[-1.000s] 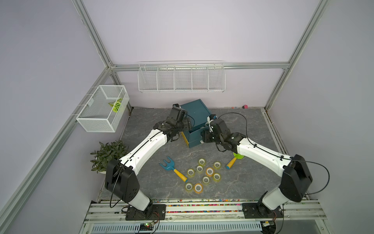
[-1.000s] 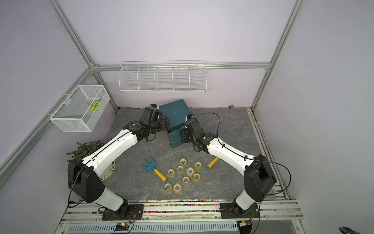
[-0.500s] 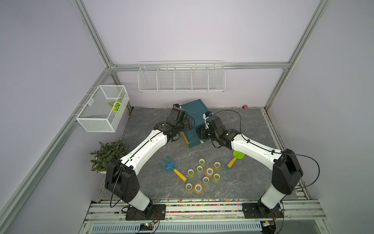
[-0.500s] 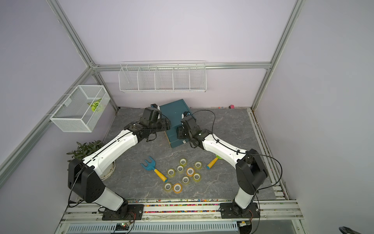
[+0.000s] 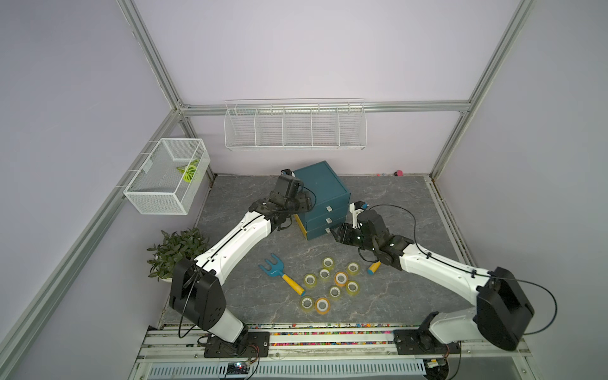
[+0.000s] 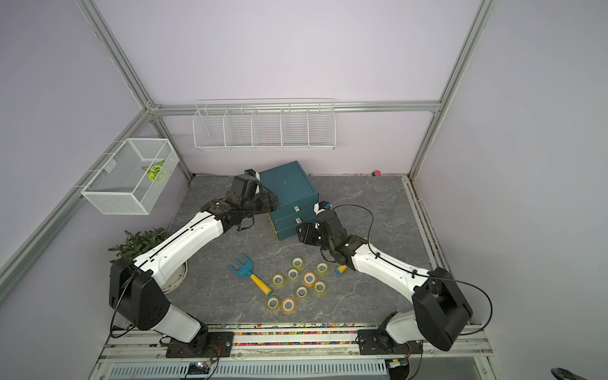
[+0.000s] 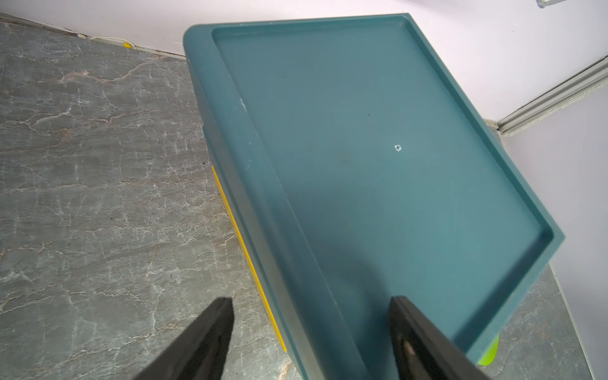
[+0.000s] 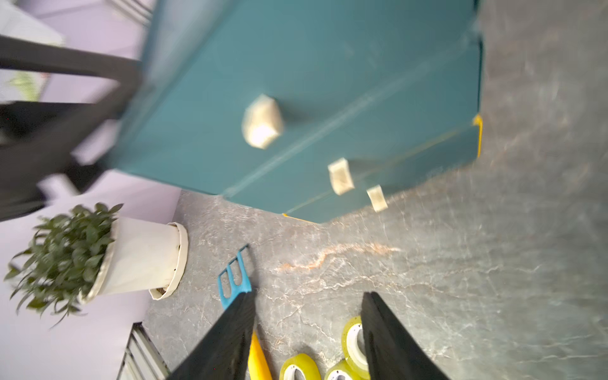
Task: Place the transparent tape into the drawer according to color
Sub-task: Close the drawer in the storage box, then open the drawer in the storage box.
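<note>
Several transparent tape rolls lie loose on the floor in both top views, mostly yellow-green (image 5: 352,268) (image 6: 297,262), with two orange ones (image 5: 341,278) (image 5: 322,305). The teal drawer cabinet (image 5: 320,194) (image 7: 378,148) has all three white-handled drawers shut (image 8: 263,121). My left gripper (image 5: 304,204) (image 7: 311,302) is open, straddling the cabinet's top left edge. My right gripper (image 5: 340,235) (image 8: 307,296) is open and empty, low in front of the bottom drawer, with yellow-green rolls (image 8: 352,339) on the floor beyond its fingers.
A blue rake with a yellow handle (image 5: 279,274) (image 8: 233,279) lies left of the rolls. Another yellow handle (image 5: 373,268) pokes out under my right arm. A potted plant (image 5: 177,250) stands at the left. Wire baskets hang on the left (image 5: 167,181) and back (image 5: 294,125) walls.
My right gripper first went in closer to the cabinet front, then drew back toward the near side and lower. The left arm has stayed at the cabinet's edge.
</note>
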You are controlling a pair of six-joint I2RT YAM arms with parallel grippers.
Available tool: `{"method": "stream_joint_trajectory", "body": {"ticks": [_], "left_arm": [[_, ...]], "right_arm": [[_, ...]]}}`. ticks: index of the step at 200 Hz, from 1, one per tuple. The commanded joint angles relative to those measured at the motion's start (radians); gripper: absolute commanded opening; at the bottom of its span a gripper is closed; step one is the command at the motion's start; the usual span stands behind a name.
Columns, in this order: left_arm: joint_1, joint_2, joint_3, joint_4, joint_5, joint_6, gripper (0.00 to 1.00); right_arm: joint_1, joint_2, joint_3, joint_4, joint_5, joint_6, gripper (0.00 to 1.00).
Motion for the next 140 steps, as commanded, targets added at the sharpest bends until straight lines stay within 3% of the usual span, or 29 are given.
{"method": "stream_joint_trajectory", "body": {"ticks": [1,48,140], "left_arm": [[0.005,-0.009,-0.031,-0.053,0.009,0.005,0.79],[0.004,-0.013,-0.033,-0.051,0.012,0.009,0.79],[0.006,-0.001,-0.030,-0.050,0.018,0.014,0.79]], "right_arm": [[-0.033,0.062,-0.032,0.182,-0.082,0.157,0.56],[-0.114,0.222,-0.020,0.439,-0.211,0.288,0.54],[-0.131,0.373,0.035,0.521,-0.231,0.345,0.40]]}}
